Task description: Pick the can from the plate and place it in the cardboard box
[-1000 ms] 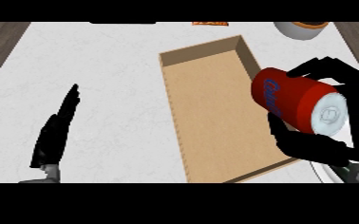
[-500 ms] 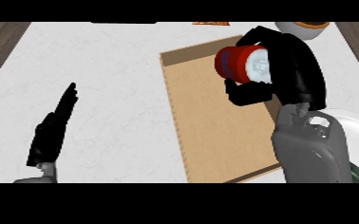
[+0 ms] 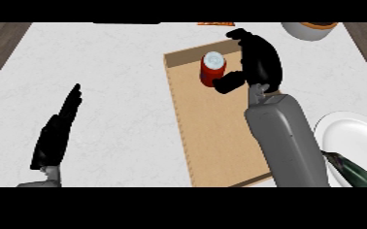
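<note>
While the cardboard box (image 3: pixel 215 136) lies open on the pale marbled surface (image 3: pixel 114 77), its only visible content is the can (image 3: pixel 213 69), which stands upright on the brown floor at the far end, near the middle of the far wall. The rest of the box floor that shows is bare brown board with low walls, and the right side of it is hidden under the grey forearm.

That can is red with a silver-white round top facing up. The right hand (image 3: pixel 257 63) arches over the far wall of the box just to the right of the can. Its thumb (image 3: pixel 229 83) sits low against the can's near side and its fingers (image 3: pixel 240 35) curve above, not wrapped round the can; whether they touch it I cannot tell.

At the right edge a white plate (image 3: pixel 337 136) rests on the surface, with a dark green thing (image 3: pixel 351 167) on its near part. A grey bowl (image 3: pixel 309 30) sits at the far right corner; orange shows inside it.

Near the left edge the left hand (image 3: pixel 58 128) rests with fingers straight, holding nothing.
</note>
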